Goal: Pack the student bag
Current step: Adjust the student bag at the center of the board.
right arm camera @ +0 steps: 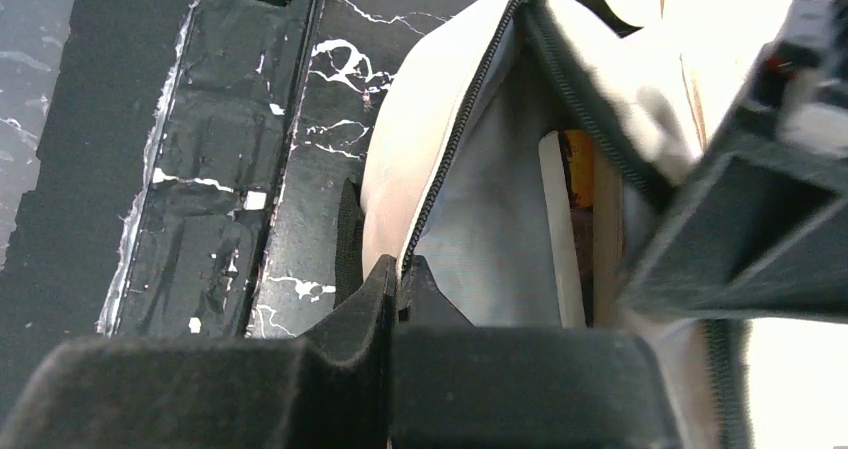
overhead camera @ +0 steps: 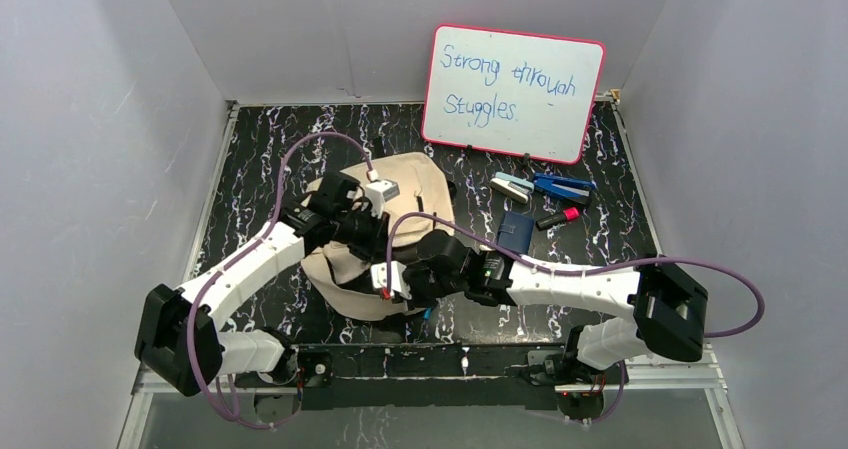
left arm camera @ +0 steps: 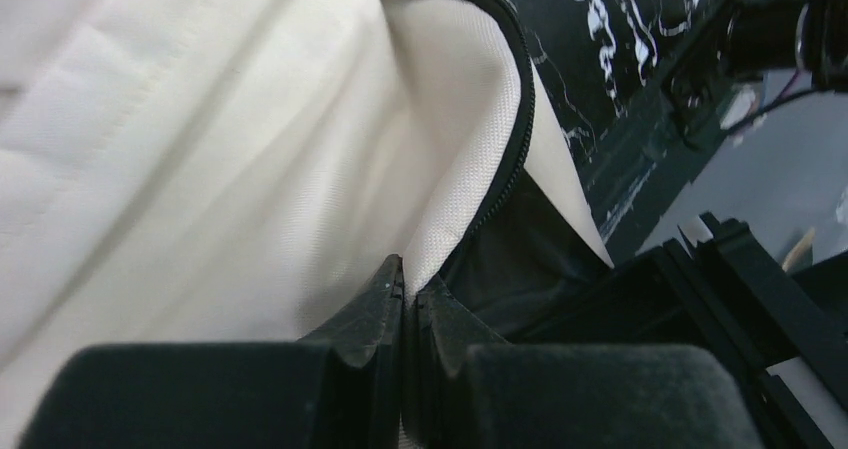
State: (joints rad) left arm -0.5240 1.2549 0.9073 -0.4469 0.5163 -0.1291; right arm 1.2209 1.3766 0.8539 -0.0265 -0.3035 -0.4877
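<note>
The student bag [overhead camera: 418, 182] is a cream canvas backpack lying in the middle of the dark marbled table. Both arms reach over it. In the left wrist view my left gripper [left arm camera: 410, 287] is shut on the bag's cream fabric [left arm camera: 200, 169] right beside the dark zipper [left arm camera: 520, 139], holding that side of the opening up. In the right wrist view my right gripper [right arm camera: 400, 269] is shut on the opposite zipper edge [right arm camera: 455, 139] of the bag. The opening gapes between them, showing grey lining and a pale, book-like edge [right arm camera: 560, 229] inside.
A whiteboard [overhead camera: 513, 91] with handwriting stands at the back right. In front of it lie a stapler [overhead camera: 511, 187], a blue tool [overhead camera: 563, 185], a red-capped marker [overhead camera: 558, 218] and a small dark blue case [overhead camera: 515, 231]. White walls enclose three sides.
</note>
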